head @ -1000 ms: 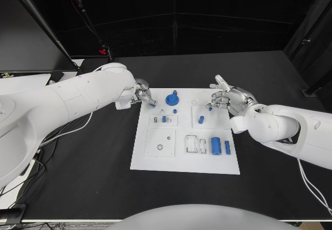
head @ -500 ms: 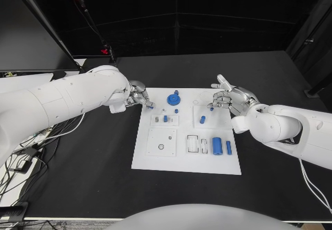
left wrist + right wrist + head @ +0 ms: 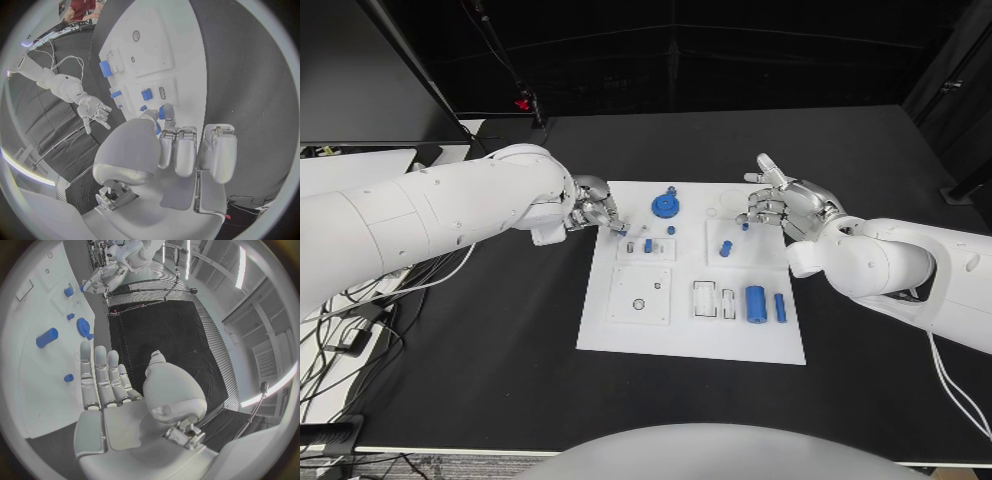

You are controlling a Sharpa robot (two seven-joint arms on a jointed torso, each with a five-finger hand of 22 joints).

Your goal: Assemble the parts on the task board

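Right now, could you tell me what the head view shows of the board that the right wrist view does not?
Head view alone: the whole white board, with the two lying blue cylinders near its right edge. Right wrist view alone: the right hand's flat, empty palm. Both: the blue gear and the left hand at the board's far left corner.

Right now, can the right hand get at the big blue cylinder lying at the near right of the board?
Probably yes. The right hand is open over the task board's far right corner, holding nothing. The big blue cylinder lies nearer the robot on that same side, with nothing over it; the left hand is at the opposite edge.
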